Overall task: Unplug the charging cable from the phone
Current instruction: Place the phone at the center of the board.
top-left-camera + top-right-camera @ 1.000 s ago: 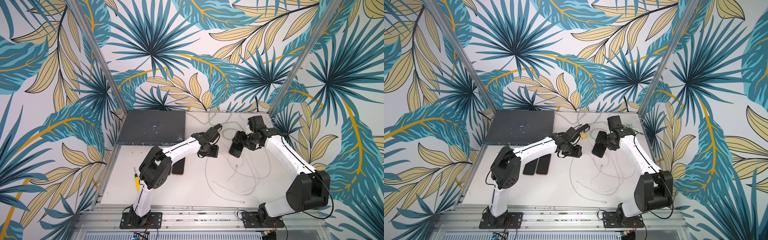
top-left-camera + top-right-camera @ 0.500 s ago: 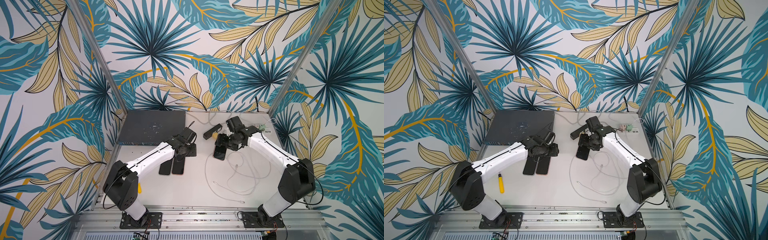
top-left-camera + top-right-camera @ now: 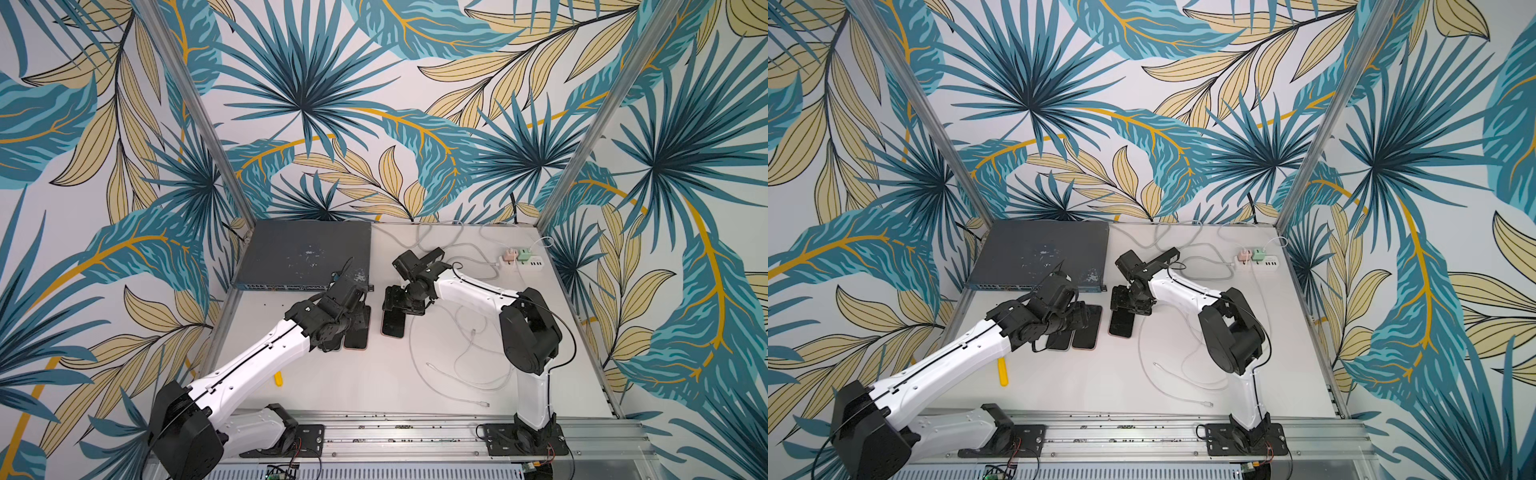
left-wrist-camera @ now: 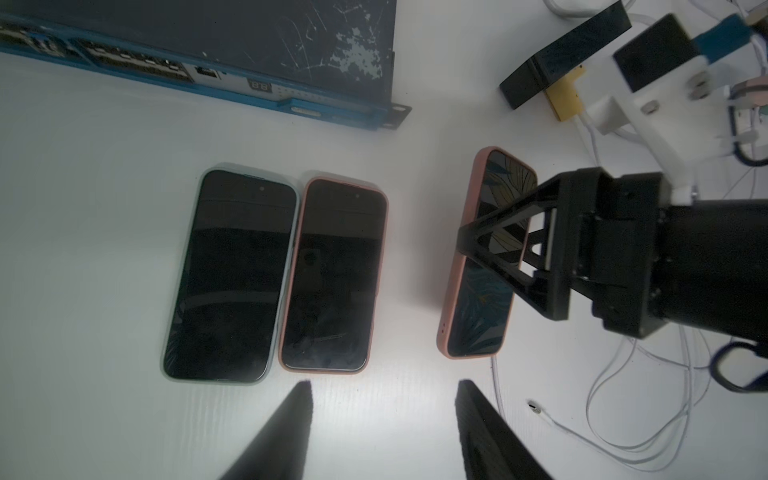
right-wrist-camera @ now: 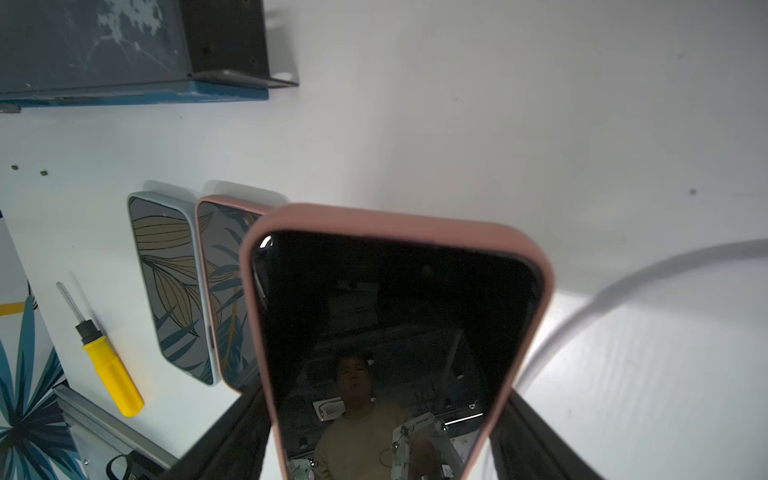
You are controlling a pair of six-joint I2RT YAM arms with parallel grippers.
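Tool on our right arm (image 3: 400, 306) gripped the pink-cased phone (image 4: 486, 316) by its long edges over the bench (image 4: 104, 166); our left tool (image 4: 382, 388) hung open near two other phones (image 4: 232, 278). We could not tell whether the white cable (image 5: 665, 270) beside the held phone was plugged in.

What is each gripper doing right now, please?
Left gripper: open, holding nothing.
Right gripper: closed on the pink-cased phone.

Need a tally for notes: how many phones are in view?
3. A pale-cased phone and a pink-cased phone lie side by side on the table; a third phone, also pink-cased, sits between the jaws of the right gripper. None looks hidden.
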